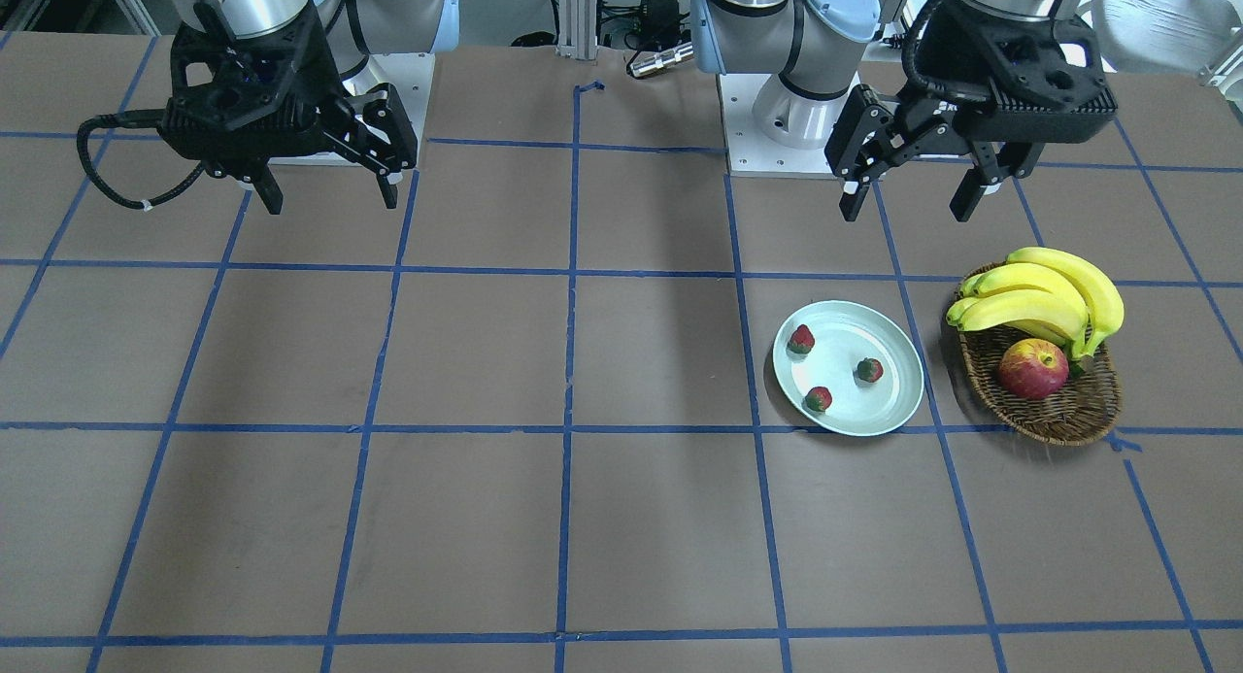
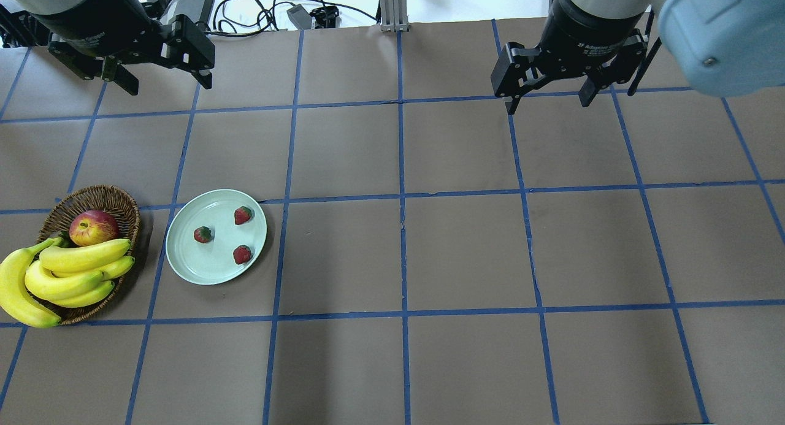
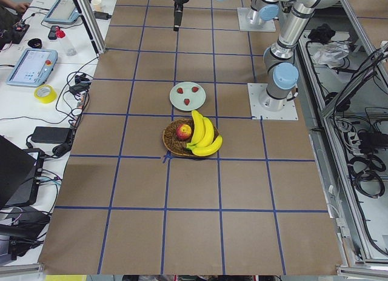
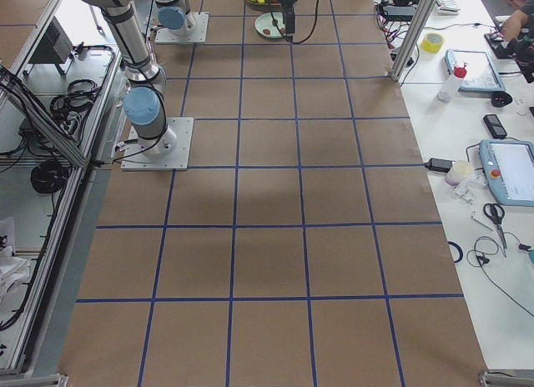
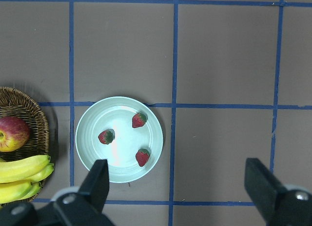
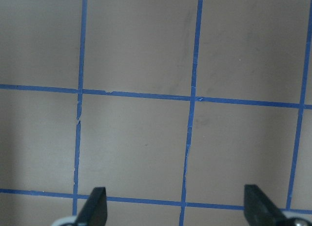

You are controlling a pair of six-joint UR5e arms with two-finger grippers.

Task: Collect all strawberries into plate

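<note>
Three strawberries (image 2: 243, 215) (image 2: 202, 234) (image 2: 242, 254) lie on the pale mint-green plate (image 2: 184, 257), apart from each other. They also show in the front-facing view (image 1: 801, 339) (image 1: 869, 369) (image 1: 819, 398) on the plate (image 1: 889, 416), and in the left wrist view (image 5: 139, 120) (image 5: 106, 137) (image 5: 143, 157) on the plate (image 5: 92, 158). My left gripper (image 2: 165, 81) (image 1: 913, 195) is open and empty, high above the table behind the plate. My right gripper (image 2: 547, 100) (image 1: 325, 195) is open and empty, far from the plate.
A brown wicker basket (image 2: 119, 199) with a red-yellow apple (image 2: 93, 227) and a bunch of bananas (image 2: 58, 278) stands right beside the plate, on its outer side. Blue tape lines grid the brown table. Both arm bases stand at the robot's edge.
</note>
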